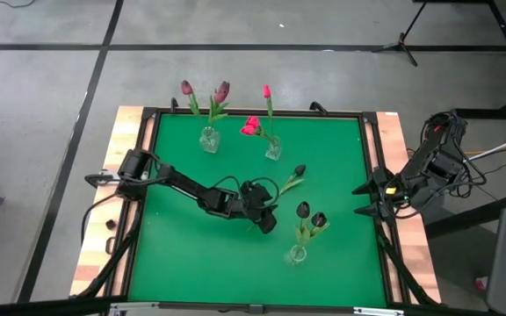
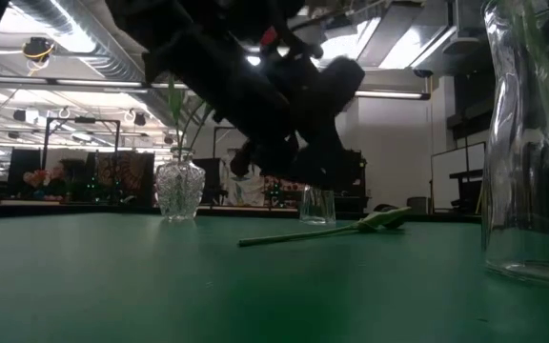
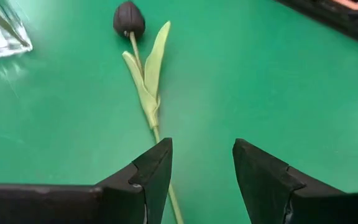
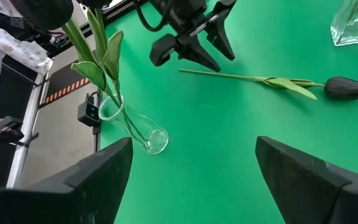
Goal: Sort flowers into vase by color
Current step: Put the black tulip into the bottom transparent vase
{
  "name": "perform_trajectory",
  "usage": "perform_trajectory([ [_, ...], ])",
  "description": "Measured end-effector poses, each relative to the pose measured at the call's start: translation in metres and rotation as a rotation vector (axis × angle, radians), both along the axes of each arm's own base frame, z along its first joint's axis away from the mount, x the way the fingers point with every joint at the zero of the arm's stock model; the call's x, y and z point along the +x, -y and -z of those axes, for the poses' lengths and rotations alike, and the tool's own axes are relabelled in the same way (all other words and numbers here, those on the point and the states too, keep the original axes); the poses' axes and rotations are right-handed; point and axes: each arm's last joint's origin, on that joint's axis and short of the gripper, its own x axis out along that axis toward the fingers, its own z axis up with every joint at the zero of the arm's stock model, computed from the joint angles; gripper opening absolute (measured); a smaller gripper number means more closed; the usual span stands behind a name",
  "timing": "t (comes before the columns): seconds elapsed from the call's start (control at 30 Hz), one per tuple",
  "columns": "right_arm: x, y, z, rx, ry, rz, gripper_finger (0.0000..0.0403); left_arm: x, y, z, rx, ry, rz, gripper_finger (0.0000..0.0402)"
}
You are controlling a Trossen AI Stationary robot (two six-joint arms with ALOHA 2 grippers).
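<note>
A loose near-black flower (image 1: 290, 183) lies flat on the green mat, with its head (image 3: 128, 17) toward the far right and its stem (image 4: 219, 75) pointing at my left gripper. My left gripper (image 1: 268, 221) hangs open just above the stem's free end (image 3: 161, 135), touching nothing. In the left wrist view the stem runs under the edge of one finger (image 3: 154, 171). Three glass vases stand on the mat. One holds purple flowers (image 1: 209, 139), one holds pink flowers (image 1: 273, 149) and one holds near-black flowers (image 1: 298, 253). My right gripper (image 1: 361, 200) waits open at the table's right edge.
The near-black vase (image 4: 132, 127) stands close to the near right of the loose flower, and fills the right side of the low view (image 2: 532, 143). The purple vase (image 2: 179, 188) and the pink vase (image 2: 317, 205) stand toward the far edge. A black frame (image 1: 369, 132) borders the mat.
</note>
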Motion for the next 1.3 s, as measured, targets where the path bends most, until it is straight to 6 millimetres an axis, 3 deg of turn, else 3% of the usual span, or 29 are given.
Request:
perform_trajectory([
  [0.47, 0.002, -0.004, 0.001, -0.014, -0.011, 0.002, 0.034, 0.01, -0.027, 0.012, 0.038, 0.024, -0.051, 0.0166],
  [0.97, 0.004, -0.007, 0.003, -0.014, -0.022, 0.011, 0.034, 0.03, -0.026, 0.037, 0.065, -0.029, -0.01, 0.0166],
  [1.3, 0.006, -0.01, 0.004, -0.006, -0.04, 0.009, 0.034, 0.028, -0.032, 0.04, 0.052, -0.095, -0.035, 0.0162],
])
